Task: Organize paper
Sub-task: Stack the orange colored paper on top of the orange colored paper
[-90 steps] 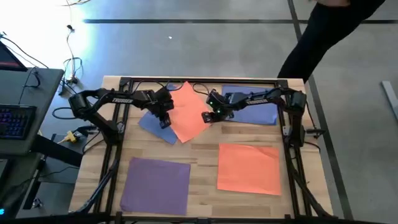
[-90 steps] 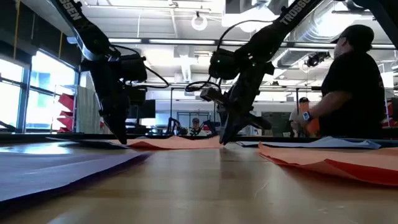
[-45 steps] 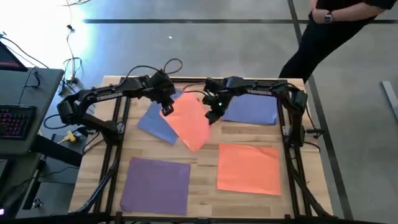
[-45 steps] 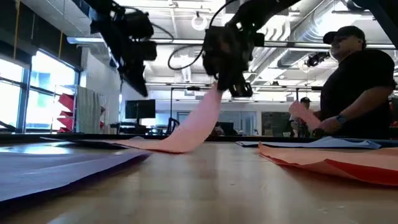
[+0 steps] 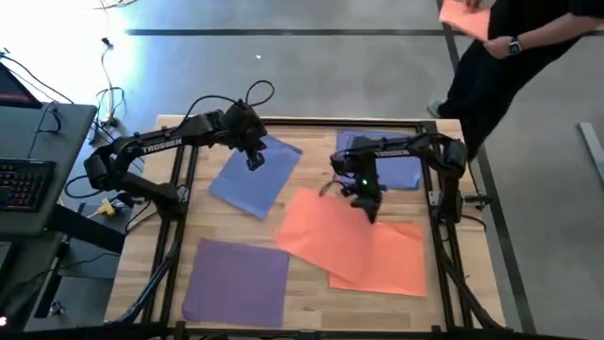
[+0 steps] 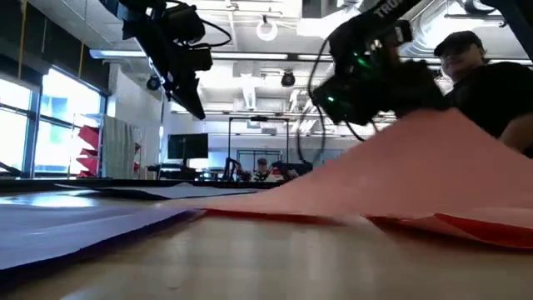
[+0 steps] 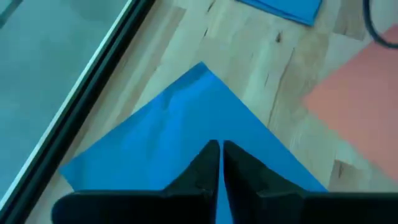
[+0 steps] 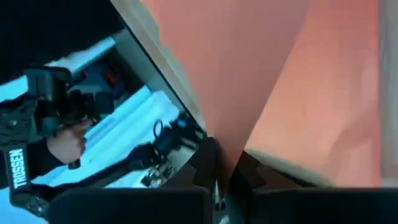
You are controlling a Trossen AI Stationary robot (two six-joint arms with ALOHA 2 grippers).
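Observation:
An orange sheet of paper (image 5: 326, 231) lies askew mid-table, overlapping a second orange sheet (image 5: 401, 260) at the near right. My right gripper (image 5: 368, 206) is shut on the askew sheet's far right end. A blue sheet (image 5: 250, 179) lies flat at the far left. My left gripper (image 5: 253, 162) hangs over it with fingers shut (image 7: 220, 155) and touches nothing. Another blue sheet (image 5: 396, 170) lies at the far right, and a purple sheet (image 5: 236, 279) lies at the near left. My right gripper pinches the orange sheet's raised far right end (image 8: 227, 134) between its two fingers, which point toward the table's near side. That end is lifted. The sheet slopes down toward the table's left, and its low end (image 6: 250, 208) rests on the table.
A dark metal frame (image 5: 302, 122) runs round the table's edges. A person in dark clothes (image 5: 510, 57) stands past the far right corner, holding an orange sheet (image 5: 464, 14). A desk with a keyboard (image 5: 24, 184) stands to the left.
My right gripper has lifted the orange sheet's end and carried it toward the table's near right. The sheet has slid off the blue sheet and now overlaps the other orange sheet. My left gripper has risen from the paper and drawn toward the far edge.

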